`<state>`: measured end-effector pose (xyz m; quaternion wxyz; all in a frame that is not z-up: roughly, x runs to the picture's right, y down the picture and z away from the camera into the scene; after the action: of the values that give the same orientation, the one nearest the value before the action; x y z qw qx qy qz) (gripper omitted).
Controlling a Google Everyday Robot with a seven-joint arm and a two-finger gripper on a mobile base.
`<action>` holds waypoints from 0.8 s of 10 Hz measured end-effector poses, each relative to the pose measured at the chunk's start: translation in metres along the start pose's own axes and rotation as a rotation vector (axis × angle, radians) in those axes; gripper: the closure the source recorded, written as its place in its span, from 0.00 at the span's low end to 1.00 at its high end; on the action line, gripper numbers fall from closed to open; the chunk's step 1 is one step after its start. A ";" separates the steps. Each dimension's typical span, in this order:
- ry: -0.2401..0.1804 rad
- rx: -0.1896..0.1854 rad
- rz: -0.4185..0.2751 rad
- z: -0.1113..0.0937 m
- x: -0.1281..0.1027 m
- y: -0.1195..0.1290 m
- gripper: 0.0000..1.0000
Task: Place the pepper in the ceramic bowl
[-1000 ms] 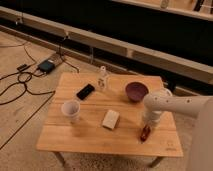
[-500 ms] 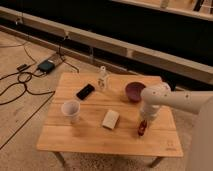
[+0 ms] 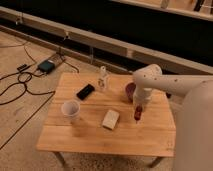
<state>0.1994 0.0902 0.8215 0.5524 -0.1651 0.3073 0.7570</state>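
Camera view looks down on a wooden desk (image 3: 90, 135) with the robot's white arm reaching in from the right edge. The pincer (image 3: 137, 114) hangs near the right edge of the desk, closed on the pepper (image 3: 137, 115), a small dark red thing that shows at its tip. The ceramic bowl (image 3: 129, 90) sits toward the far right corner, just behind the pincer and partly covered by the arm's wrist.

The grasp looks done, so the carry to the bowl is the step in hand. The next move calls for a short shift toward the far edge until the pepper is over the bowl's opening, then a release low enough that it does not bounce out.

Elsewhere stand a white cup (image 3: 70, 110) near the left edge, a pale block (image 3: 110, 119) at mid-desk, a flat black device (image 3: 85, 91) and a small bottle (image 3: 103, 78) toward the far edge.

The bowl's right half is hidden behind the arm, and the pepper's contact with the desk cannot be told.
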 end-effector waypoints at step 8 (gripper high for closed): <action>-0.018 0.187 -0.194 0.009 -0.115 0.033 1.00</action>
<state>0.2080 0.0047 0.9056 0.6389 -0.1348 0.3541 0.6695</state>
